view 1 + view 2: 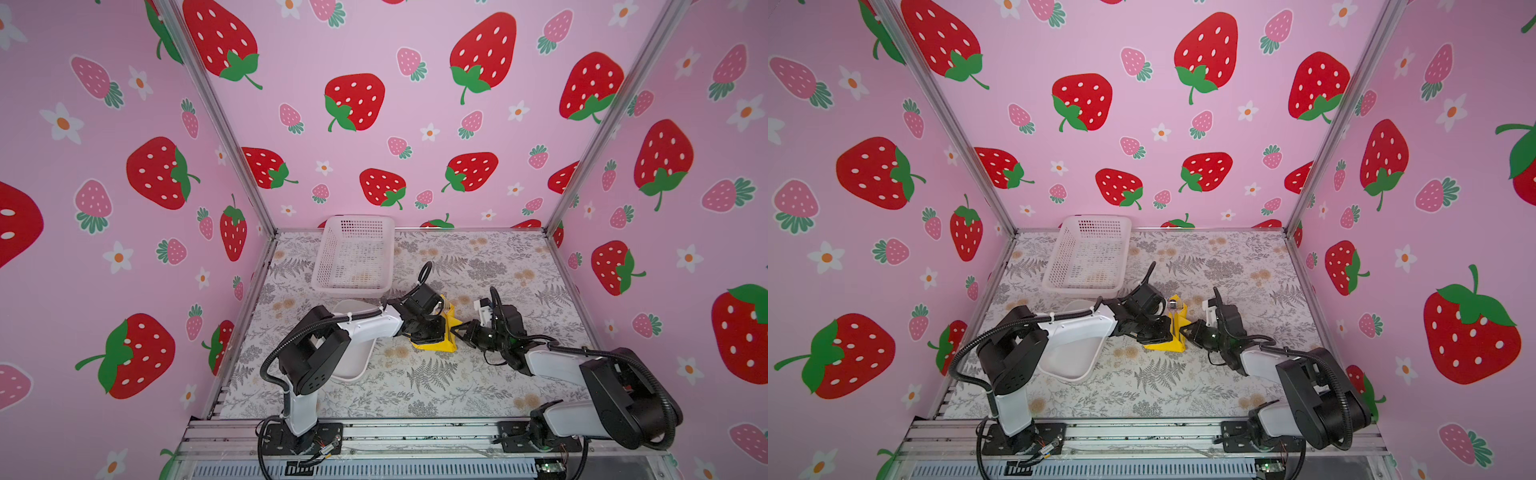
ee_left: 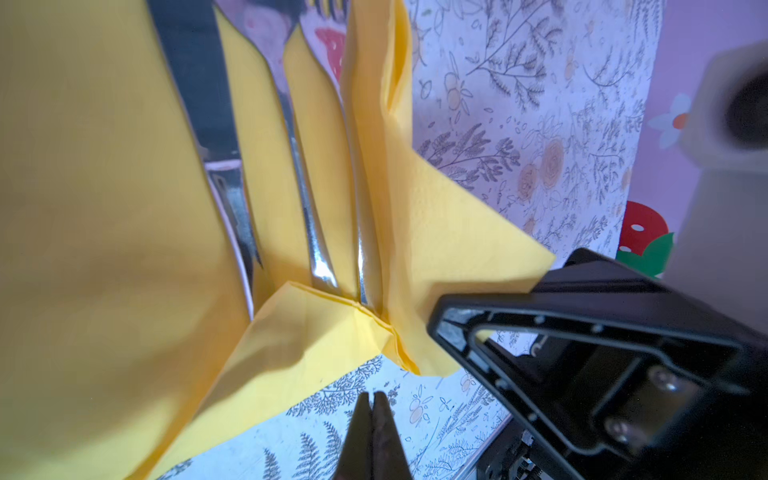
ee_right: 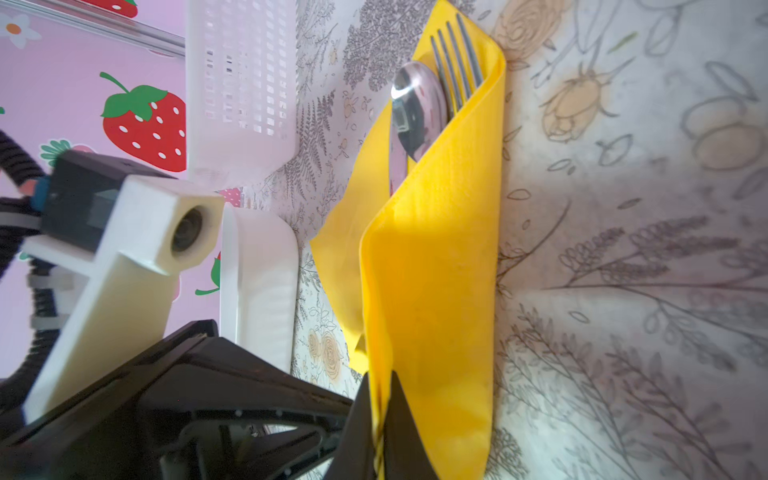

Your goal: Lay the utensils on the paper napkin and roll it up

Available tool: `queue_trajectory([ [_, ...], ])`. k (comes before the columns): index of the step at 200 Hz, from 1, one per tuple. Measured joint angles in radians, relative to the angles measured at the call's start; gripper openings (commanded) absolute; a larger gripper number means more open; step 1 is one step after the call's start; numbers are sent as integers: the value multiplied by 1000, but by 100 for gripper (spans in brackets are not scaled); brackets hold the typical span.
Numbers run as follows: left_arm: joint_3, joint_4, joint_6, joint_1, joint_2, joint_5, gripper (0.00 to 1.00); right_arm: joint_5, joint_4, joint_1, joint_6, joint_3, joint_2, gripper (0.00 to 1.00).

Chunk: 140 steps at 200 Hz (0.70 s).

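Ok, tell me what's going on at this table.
It's a cutlery-wrapping job, partway done. The utensils lie on the yellow paper napkin, which is partly folded over them. The heads of the fork and spoon poke out at one end. The right claw is pinching the folded napkin edge. The left claw is shut and empty, just off the napkin near the handle ends. The white basket and tray sit off to the side.
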State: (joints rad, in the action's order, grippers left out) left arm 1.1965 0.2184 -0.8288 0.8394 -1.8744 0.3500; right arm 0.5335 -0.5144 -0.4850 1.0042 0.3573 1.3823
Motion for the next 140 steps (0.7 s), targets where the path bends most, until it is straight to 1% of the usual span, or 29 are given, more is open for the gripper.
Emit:
queue_trajectory([
  [26,-48,-22,-16,-18,10,-4,1,-11,2,-26,-5,27,25,5],
  [41,-71,-21,-26,-29,20,-6,3,-17,3,-42,-7,39,44,5],
  [52,-78,-25,-35,-39,31,-4,4,-21,8,-51,-8,48,55,7],
  [55,-79,-27,-36,-40,32,-3,9,-21,8,-52,-9,49,57,7],
  [69,-92,-51,-48,-57,54,5,15,-25,13,-61,-14,58,69,8],
  [83,-107,-87,-66,-79,74,21,25,-27,16,-67,-19,67,81,8],
  [100,-118,-124,-86,-105,88,35,37,-26,23,-74,-33,76,93,14],
  [124,-121,-173,-108,-134,84,77,43,-21,35,-83,-51,87,103,23],
  [133,-121,-190,-117,-140,79,90,44,-17,43,-85,-63,92,105,28],
  [140,-121,-205,-122,-144,74,105,45,-15,47,-85,-69,96,107,29],
])
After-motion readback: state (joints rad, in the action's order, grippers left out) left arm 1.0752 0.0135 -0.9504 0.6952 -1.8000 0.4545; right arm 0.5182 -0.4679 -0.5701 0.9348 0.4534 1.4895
